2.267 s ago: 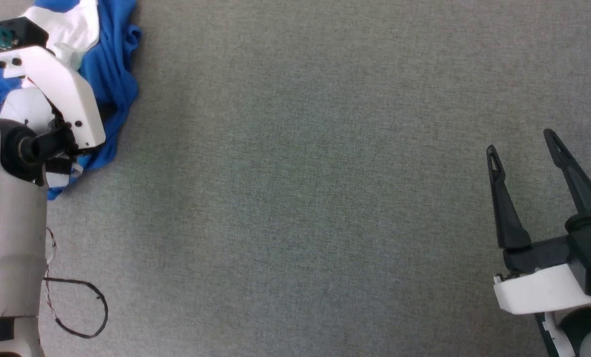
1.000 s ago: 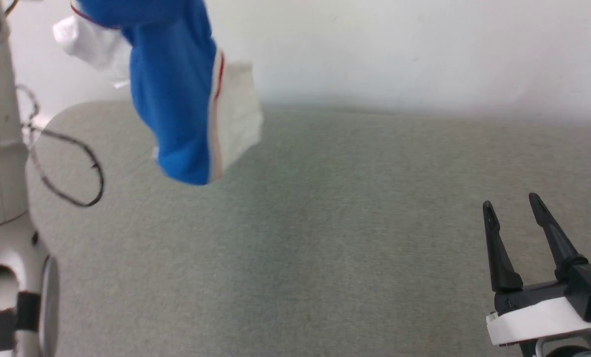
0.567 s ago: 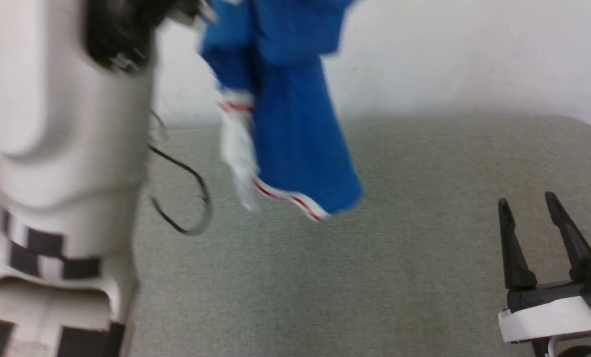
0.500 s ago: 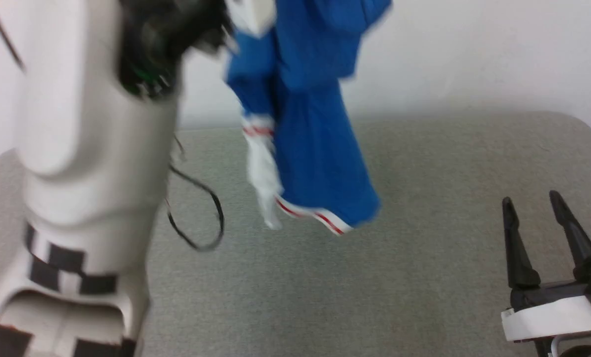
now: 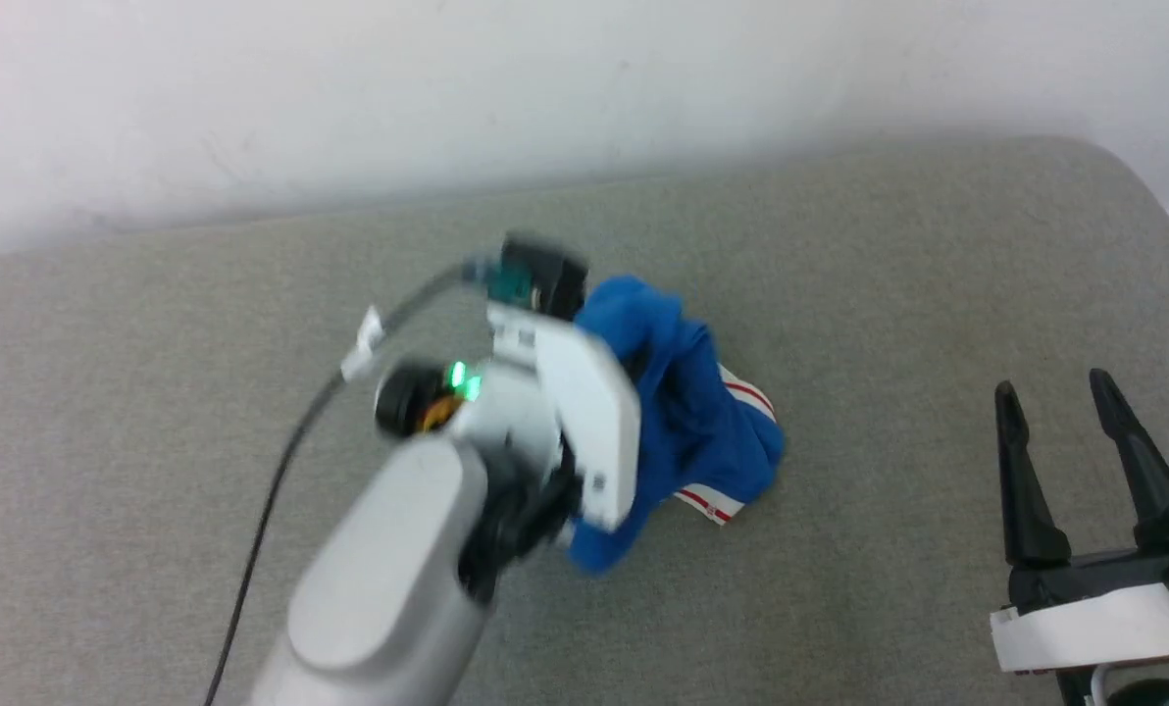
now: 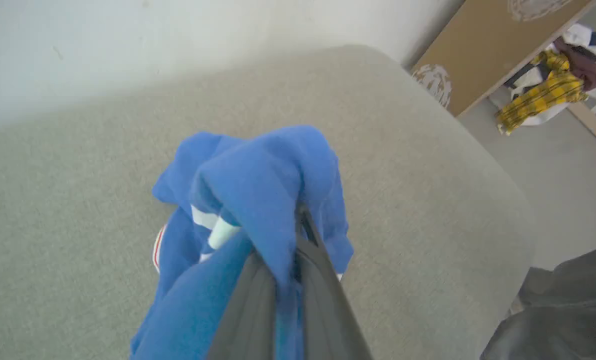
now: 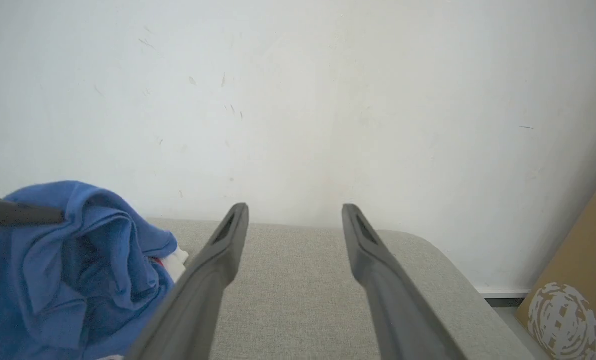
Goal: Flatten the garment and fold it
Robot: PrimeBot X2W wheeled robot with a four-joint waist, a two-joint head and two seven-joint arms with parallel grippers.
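Left gripper [image 6: 297, 235]: both fingers are closed together with a fold of the garment [image 6: 258, 185] pinched between them. Blue cloth drapes over the fingertips and hangs down both sides of the fingers in a bunched heap. A white band and a red-striped edge show below and to the left of the fingers in the left wrist view. In the head view the left wrist housing [image 5: 575, 412] covers the fingers. The garment bulges out beyond it and to its right, with a red-striped white hem at its lower right edge. Whether the lowest folds touch the grey padded surface [image 5: 889, 255] cannot be told.

Right gripper [image 5: 1053, 387]: fingers spread apart, nothing between them. It sits above the surface, well apart from the garment, which lies off to its left. In the right wrist view the garment fills the lower left, beside the left-hand finger, and a dark finger of the other gripper enters the cloth from the left edge.

A white wall [image 5: 545, 78] stands beyond both grippers. A dark cable [image 5: 271, 490] trails back from the left wrist.
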